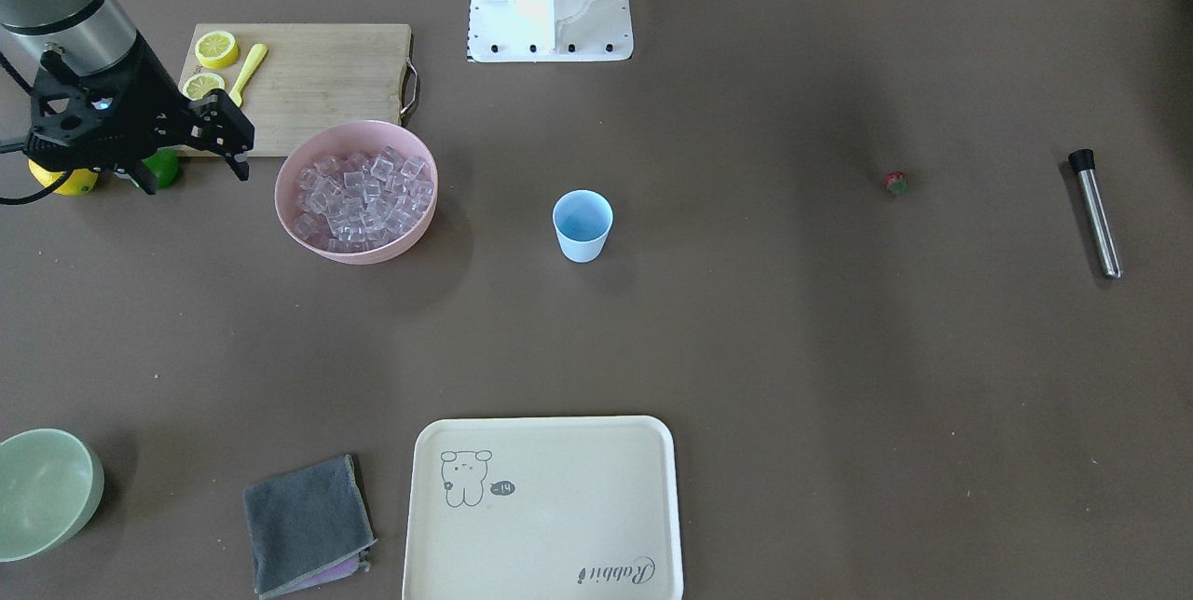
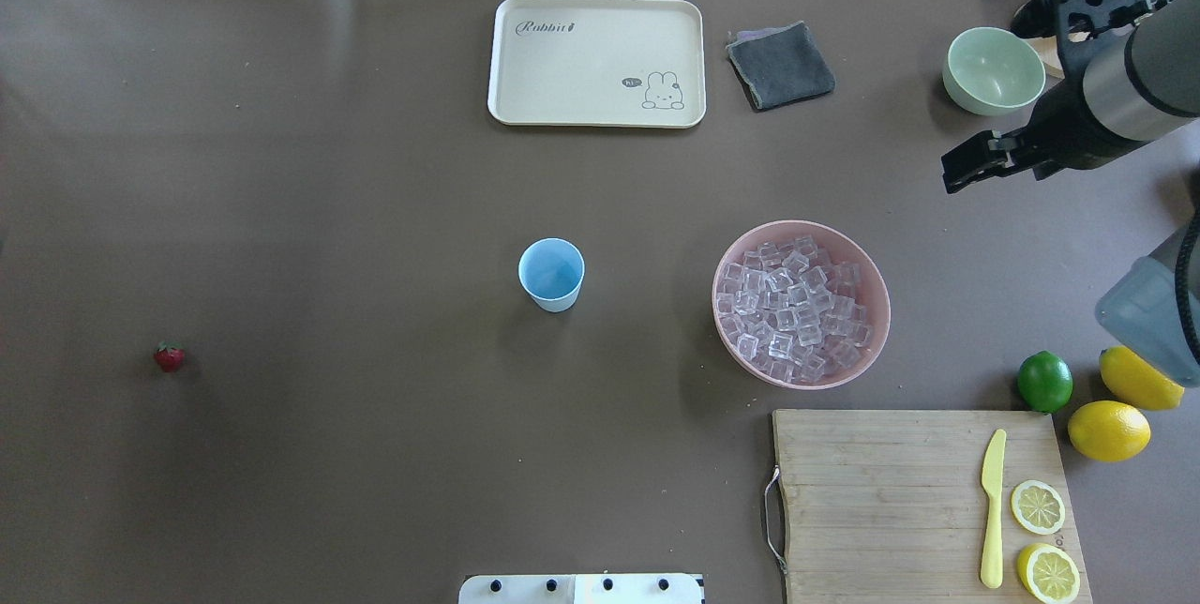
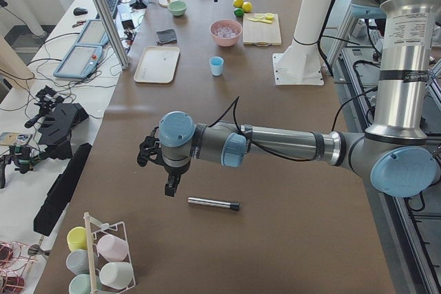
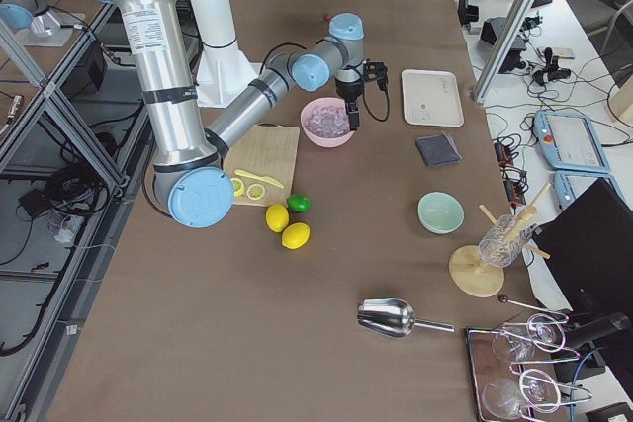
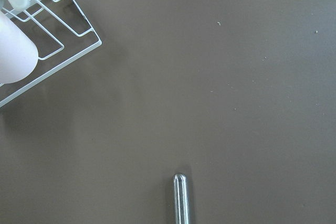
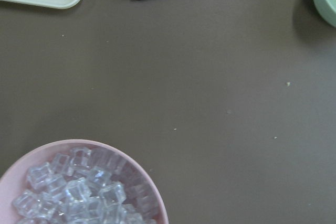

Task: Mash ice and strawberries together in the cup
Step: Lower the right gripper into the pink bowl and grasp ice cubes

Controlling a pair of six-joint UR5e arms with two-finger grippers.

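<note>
The light blue cup (image 2: 551, 274) stands upright and empty at the table's middle. The ice (image 2: 797, 309) is heaped in a pink bowl (image 2: 877, 294) to its right. The strawberry (image 2: 169, 357) lies alone far left on the table. My right gripper (image 2: 952, 174) hovers beyond the bowl, between it and a green bowl; it is wide open. My left gripper (image 3: 157, 173) shows only in the exterior left view, hanging above the table beside a metal muddler (image 3: 213, 203); I cannot tell whether it is open or shut.
A wooden board (image 2: 881, 491) carries lemon halves and a yellow knife. A lime (image 2: 1044, 381) and two lemons lie beside it. A cream tray (image 2: 595, 60), grey cloth (image 2: 780, 65) and green bowl (image 2: 994, 69) line the far edge. A cup rack (image 3: 103, 259) stands near the muddler.
</note>
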